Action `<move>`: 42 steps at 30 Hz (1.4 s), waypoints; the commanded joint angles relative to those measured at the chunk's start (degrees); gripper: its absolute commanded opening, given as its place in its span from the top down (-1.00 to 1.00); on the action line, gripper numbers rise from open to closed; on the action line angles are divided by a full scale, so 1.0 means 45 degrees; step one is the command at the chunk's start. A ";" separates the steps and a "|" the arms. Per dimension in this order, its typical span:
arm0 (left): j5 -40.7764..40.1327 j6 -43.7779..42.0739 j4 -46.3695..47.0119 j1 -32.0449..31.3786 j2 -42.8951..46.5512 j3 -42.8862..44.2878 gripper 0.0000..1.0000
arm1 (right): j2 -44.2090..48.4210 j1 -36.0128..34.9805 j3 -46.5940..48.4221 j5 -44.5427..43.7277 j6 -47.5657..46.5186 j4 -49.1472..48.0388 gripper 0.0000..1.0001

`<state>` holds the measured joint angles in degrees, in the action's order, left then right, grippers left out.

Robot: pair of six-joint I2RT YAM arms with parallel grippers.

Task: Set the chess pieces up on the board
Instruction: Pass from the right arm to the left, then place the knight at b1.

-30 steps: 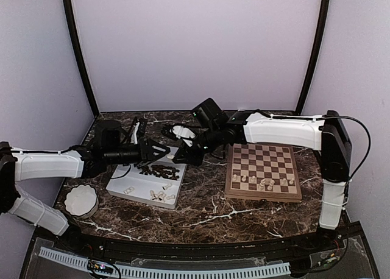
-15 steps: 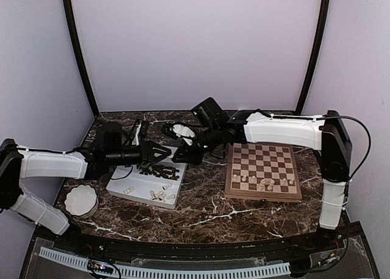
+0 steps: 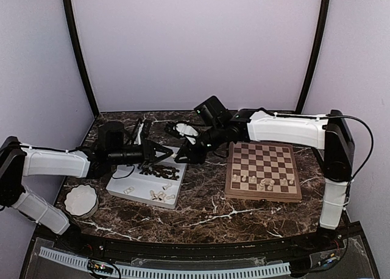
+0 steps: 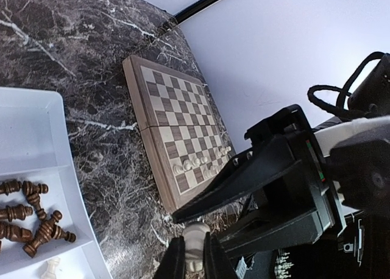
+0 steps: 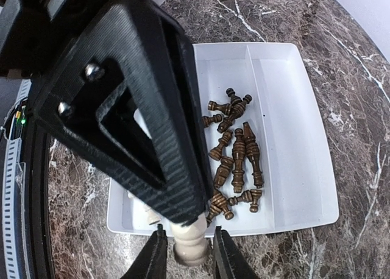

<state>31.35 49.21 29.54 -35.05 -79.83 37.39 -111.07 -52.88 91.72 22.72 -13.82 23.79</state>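
Cream wood, one pale piece, gripped between the two fingers of the left pincer, narrowed right down onto it. Hangs in the air above the table, over the right side of the tray, about midway between the left and right edges and nearer the far edge than the near one. Meets there the right pincer, reaching in from the right, tip to tip with the left. Right fingers opening, standing clear on either side of the same piece. One long black finger of the left pincer across most of the right wrist view, tip down at the piece.

Below and to the left, white tray, lying at a slant left of the middle of the table. Split by a low wall into a wide and a narrow compartment. Holds in the wide one a heap of dark chessmen, all on their sides, toward the far edge, and a few fallen cream chessmen toward the near edge.

Board flat toward the right edge of the table, well apart from the tray, roughly square to the near edge. Carries a short line of standing cream men along its near ranks.

White scalloped bowl close to the near left corner of the table, near the tray yet apart from it.
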 commanded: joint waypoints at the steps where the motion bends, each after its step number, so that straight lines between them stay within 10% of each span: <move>1: -0.0625 -0.1674 -0.1798 -0.0271 0.0135 0.1481 0.94 | 0.1754 0.1468 -0.0906 0.0537 -0.1220 0.0732 0.24; 18: -0.4649 -1.0991 -1.0621 -0.4130 -0.4971 1.0157 1.00 | 0.9010 1.2560 -0.9413 0.1736 -0.1057 -0.0535 0.11; 42: -0.7277 -1.3426 -1.4022 -0.7140 -1.1957 1.8531 1.00 | 1.0170 1.3568 -1.0676 0.1439 -0.1132 -0.1974 -0.13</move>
<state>2.52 -10.02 -29.67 -66.22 -132.27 117.40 -65.04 7.92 44.21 27.73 -19.18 16.69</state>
